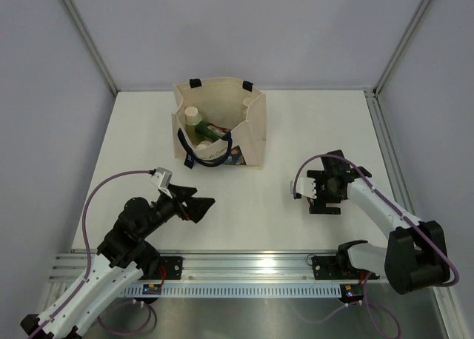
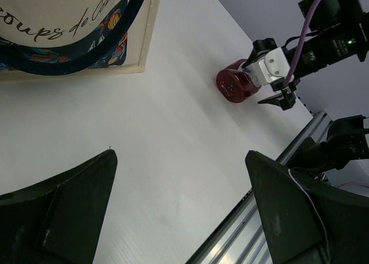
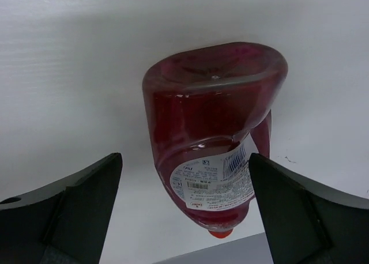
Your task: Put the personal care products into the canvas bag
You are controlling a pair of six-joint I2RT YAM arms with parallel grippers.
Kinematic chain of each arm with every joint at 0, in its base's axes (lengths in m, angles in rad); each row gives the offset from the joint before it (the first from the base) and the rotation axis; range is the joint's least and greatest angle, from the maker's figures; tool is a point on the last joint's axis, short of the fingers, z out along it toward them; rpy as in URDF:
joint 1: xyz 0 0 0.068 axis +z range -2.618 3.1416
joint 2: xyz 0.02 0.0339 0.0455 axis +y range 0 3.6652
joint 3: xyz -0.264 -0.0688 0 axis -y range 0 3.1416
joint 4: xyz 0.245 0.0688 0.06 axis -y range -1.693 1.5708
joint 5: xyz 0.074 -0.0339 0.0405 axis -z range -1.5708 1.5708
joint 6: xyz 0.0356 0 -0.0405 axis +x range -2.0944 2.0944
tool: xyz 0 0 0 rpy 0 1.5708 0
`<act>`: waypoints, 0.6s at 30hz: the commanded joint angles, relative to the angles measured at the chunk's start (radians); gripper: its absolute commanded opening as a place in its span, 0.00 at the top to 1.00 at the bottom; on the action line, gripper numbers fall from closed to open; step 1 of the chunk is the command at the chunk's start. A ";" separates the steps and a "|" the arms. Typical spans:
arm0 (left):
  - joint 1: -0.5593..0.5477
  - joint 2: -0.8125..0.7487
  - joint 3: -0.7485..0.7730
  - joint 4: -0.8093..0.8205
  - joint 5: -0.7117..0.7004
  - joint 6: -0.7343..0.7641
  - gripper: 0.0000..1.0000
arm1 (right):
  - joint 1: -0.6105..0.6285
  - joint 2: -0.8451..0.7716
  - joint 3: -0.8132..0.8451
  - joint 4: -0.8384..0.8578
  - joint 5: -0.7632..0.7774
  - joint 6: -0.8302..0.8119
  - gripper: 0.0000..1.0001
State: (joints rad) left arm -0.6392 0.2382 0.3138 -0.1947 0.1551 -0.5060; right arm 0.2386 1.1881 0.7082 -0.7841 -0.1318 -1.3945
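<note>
Several bottles (image 1: 211, 129) already sit inside the canvas bag (image 1: 255, 132) at upper centre. One red bottle (image 3: 213, 131) is left on the table (image 1: 311, 132), lower right, between the right jaws, which stand apart. The left jaws are apart and empty.

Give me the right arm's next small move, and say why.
Probably lower the right end effector and close it on the red bottle. Its fingers are open, one on each side of the bottle, which lies on the table outside the bag.
</note>
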 commanded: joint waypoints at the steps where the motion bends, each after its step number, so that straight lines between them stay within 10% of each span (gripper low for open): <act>1: 0.003 -0.007 0.013 0.015 0.004 0.000 0.01 | -0.004 0.048 -0.053 0.241 0.150 -0.041 0.01; 9: 0.003 0.012 0.018 0.011 0.006 0.003 0.01 | -0.005 0.251 -0.027 0.381 0.207 0.043 0.04; 18: 0.003 0.001 0.016 0.020 0.018 -0.002 0.01 | -0.071 0.427 0.316 0.062 -0.026 0.304 0.55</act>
State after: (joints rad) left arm -0.6392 0.2440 0.3138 -0.1959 0.1551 -0.5060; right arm 0.2047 1.6043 0.9104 -0.5358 0.0204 -1.2175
